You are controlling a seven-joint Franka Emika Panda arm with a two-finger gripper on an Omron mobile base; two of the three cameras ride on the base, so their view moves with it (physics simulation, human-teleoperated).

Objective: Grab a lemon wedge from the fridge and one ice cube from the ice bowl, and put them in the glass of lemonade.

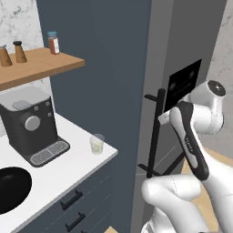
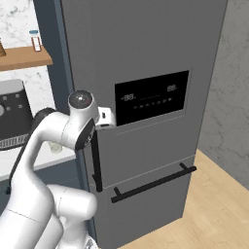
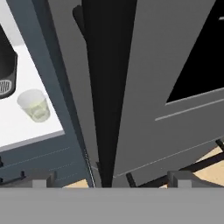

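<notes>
The grey fridge (image 2: 146, 53) stands shut, so the lemon wedge is hidden. My gripper (image 3: 109, 180) is open, and the door's long black vertical handle (image 3: 105, 87) runs up between its two fingertips (image 3: 43, 179). From the left base view the gripper (image 1: 161, 119) sits at that handle (image 1: 154, 132), just under the black display panel (image 1: 182, 84). The glass of lemonade (image 1: 97, 144) stands near the white counter's right edge, seen also from the hand as the glass (image 3: 34, 105). The black ice bowl (image 1: 11, 189) lies at the counter's front left; the ice cube is out of view.
A black coffee machine (image 1: 32, 127) stands on the counter (image 1: 68, 168) behind the bowl. A wooden shelf (image 1: 41, 66) above carries small bottles. A dark blue panel (image 1: 104, 68) separates counter and fridge. The fridge's lower drawer has a horizontal black handle (image 2: 153, 184). Wooden floor (image 2: 214, 209) lies to the right.
</notes>
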